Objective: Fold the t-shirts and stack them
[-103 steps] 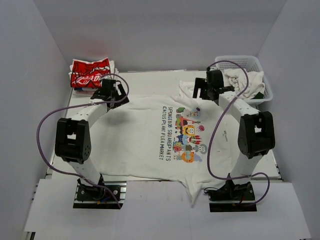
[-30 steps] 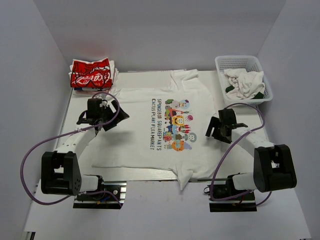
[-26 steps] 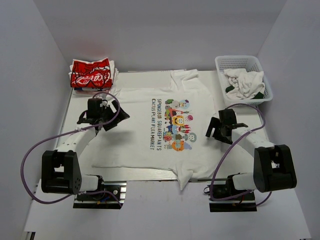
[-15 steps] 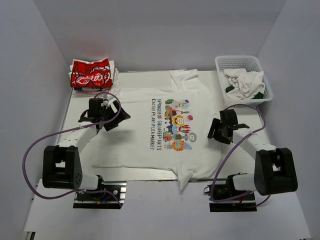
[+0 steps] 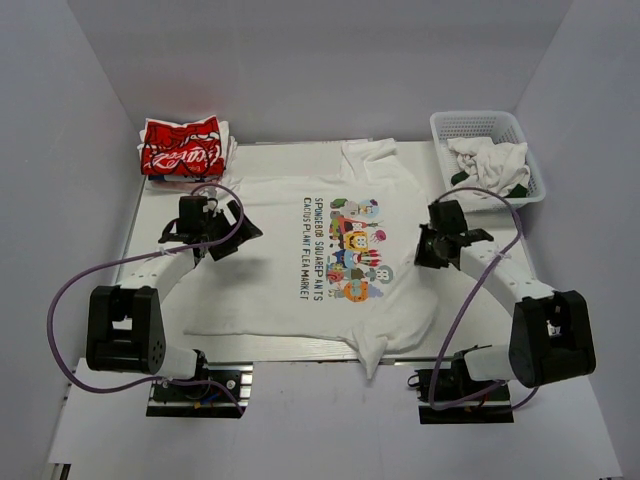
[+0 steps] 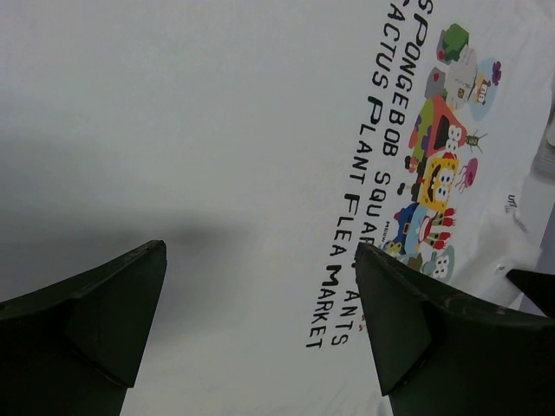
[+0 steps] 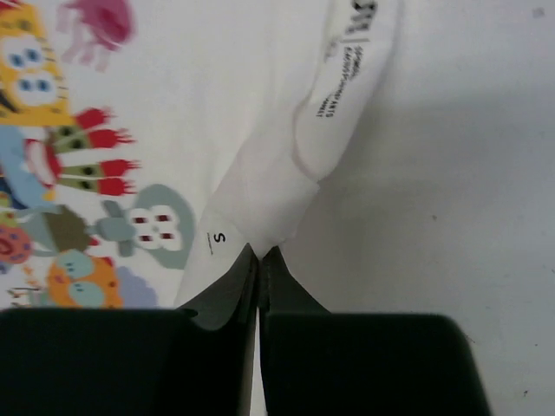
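White cotton, thin and limp: the white t-shirt (image 5: pixel 270 270) took up most of the table (image 5: pixel 290 155), lying flat and print-up with its collar toward the right arm and one sleeve trailing over the near edge. I judged it light and floppy, with no stiffness to push against, so it would sag and drag wherever it was not held. A single pinch would only pull it into a ridge. The double-layered collar and the hem corners looked like the surest places to take hold.

The basket (image 5: pixel 478 117) at the far right held a heap of crumpled cloth (image 5: pixel 490 165). The red t-shirt (image 5: pixel 178 147) sat folded on a pile at the far left corner, well apart from the white one.

The left gripper (image 6: pixel 258 260) hovered above the plain left part of the shirt, fingers spread wide with nothing between them.

The right gripper (image 7: pixel 258 256) was at the collar, fingers pressed together. The collar fold ran into the seam between them beside the size label (image 7: pixel 218 237), so I read it as a pinch on the cloth.
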Tool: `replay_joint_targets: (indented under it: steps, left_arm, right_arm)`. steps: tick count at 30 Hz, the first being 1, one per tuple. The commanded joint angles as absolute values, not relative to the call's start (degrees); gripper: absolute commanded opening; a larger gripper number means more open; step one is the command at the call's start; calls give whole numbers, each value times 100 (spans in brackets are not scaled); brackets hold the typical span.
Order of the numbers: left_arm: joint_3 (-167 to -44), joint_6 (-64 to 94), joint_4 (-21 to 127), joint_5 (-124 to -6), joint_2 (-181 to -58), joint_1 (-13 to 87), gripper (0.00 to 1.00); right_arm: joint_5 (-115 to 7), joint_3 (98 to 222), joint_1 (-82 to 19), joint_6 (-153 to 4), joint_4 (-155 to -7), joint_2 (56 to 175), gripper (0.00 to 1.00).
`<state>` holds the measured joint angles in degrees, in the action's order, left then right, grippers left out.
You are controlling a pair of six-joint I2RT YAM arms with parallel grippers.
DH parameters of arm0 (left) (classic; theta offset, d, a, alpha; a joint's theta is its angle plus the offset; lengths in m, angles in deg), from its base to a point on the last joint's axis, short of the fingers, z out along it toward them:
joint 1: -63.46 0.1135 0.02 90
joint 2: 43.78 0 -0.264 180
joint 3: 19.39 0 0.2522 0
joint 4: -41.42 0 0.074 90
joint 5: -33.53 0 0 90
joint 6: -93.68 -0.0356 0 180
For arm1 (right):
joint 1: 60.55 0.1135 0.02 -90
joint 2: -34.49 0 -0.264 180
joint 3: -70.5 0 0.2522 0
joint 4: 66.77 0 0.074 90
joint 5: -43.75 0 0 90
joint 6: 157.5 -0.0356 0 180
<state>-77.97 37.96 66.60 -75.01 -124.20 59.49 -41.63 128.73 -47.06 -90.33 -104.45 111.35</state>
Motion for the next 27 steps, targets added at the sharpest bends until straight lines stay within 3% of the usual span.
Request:
replay_joint_targets:
  steps: [1,7,15,17,18,19,21,27]
  left_arm:
    - [-7772,3638,6582,-7484,-12428,5933,100]
    - [-7772,3515,6714,-7431,-12490,5933,100]
    - [-7894,3409,6890,-7370,-12736,5933,100]
    - [-7895,3356,6951,-7370,-12894,5933,100]
    - [-7947,3356,6951,-7370,-12895,5933,100]
    - [-7947,3356,6951,-7370,-12973,5933,100]
    - [-7947,3356,6890,-7439,-13131,5933,100]
    - [-8106,3198,6890,-7606,-13413,5933,100]
  right_arm:
    - [-3967,13540,-4115,-9008,-10742,11104,0]
    - [-3485,14243,-3103,-9360,-10935,12305,0]
    - [-2123,16502,-1522,-9607,-11936,14452,0]
    - [-1806,16845,-1389,-9598,-12121,14812,9]
    - [-1708,16985,-1249,-9615,-12227,14900,9]
    - [-1681,17056,-1204,-9624,-12219,14927,14]
    - [-1663,17014,-1055,-9528,-12158,14901,90]
    - [-1794,16207,-1116,-9572,-11466,13753,91]
